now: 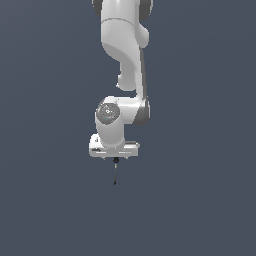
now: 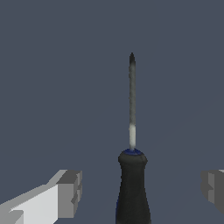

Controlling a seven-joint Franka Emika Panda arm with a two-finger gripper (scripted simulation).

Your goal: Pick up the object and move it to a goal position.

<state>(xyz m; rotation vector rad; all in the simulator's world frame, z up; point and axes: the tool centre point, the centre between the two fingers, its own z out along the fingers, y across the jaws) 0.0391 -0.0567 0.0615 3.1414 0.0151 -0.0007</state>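
Screwdriver [image 2: 131, 175] lies on the grey floor directly under the gripper [image 2: 142, 188], its handle below the wide-spread fingers [image 2: 70, 192], neither touching it. Going down to the handle, closing on it, lifting, and carrying to the goal are left. No goal marker shows.

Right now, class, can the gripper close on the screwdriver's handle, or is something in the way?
Not yet; it has still to go down. The gripper is open, one finger above each side of the screwdriver, with nothing between them.
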